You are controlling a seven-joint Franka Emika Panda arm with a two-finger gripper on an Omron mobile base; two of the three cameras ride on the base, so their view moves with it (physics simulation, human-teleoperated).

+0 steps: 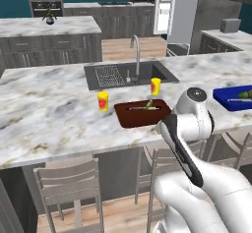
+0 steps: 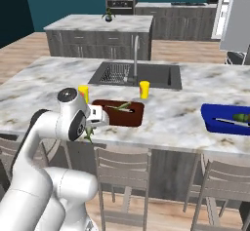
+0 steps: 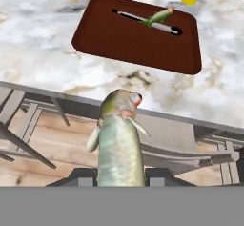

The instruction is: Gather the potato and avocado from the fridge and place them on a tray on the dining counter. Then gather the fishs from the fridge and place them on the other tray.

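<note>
The end effector (image 3: 119, 177) is clamped on a grey-green fish (image 3: 119, 139), whose head points up and away from the fingers in the hand view; the fish hangs in front of the near edge of the dining counter (image 1: 49, 114), over the chairs (image 1: 69, 188) and not yet above the marbled top; in the right base view the end effector (image 2: 93, 125) sits just short of that near edge, with the green of the held fish (image 2: 89, 133) showing below it.

The other tray (image 3: 138, 32), dark reddish-brown, lies on the counter close to its near edge, in front of the sink (image 1: 125, 74); a second fish (image 3: 157, 17) rests in it toward its far side, lying across a slim pale utensil-like strip; what that strip is cannot be told.

Two yellow cups (image 1: 103, 101) with red marks stand on the counter beside the tray, one off its left far corner, the other (image 1: 155, 86) off its right far corner, near the sink rim; the faucet (image 1: 136, 50) rises at the near side of the sink.

The blue tray (image 2: 227, 119) lies well apart toward the right end of the counter, near its front edge; a dark green thing, likely the avocado (image 2: 241, 117), lies in it.
</note>
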